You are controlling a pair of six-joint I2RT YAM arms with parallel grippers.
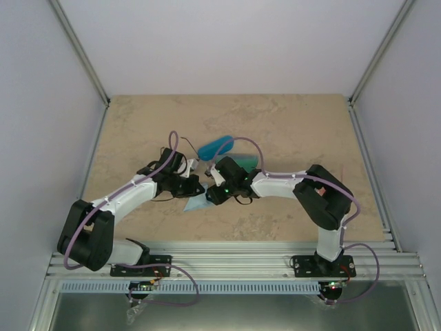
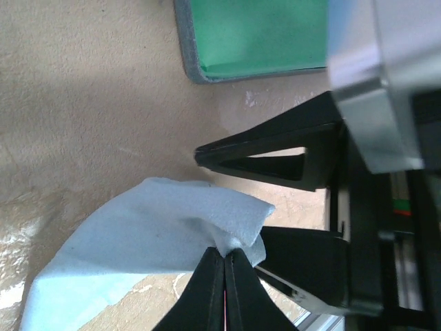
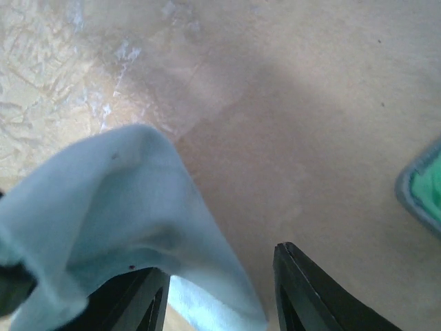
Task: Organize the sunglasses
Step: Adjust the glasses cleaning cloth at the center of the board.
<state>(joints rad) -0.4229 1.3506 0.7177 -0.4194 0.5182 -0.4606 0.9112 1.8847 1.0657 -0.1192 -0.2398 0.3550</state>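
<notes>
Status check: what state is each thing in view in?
Left gripper: shut on light blue cloth.
Light blue cloth: pinched at one edge, crumpled.
Right gripper: open, cloth edge between fingers.
Grey-blue rectangular case: open, green lining showing.
Glossy blue oval case: cannot tell.

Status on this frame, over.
Left gripper shut on light blue cloth. Right gripper open at the cloth. Sunglasses mostly hidden. Green-lined case nearby.
</notes>
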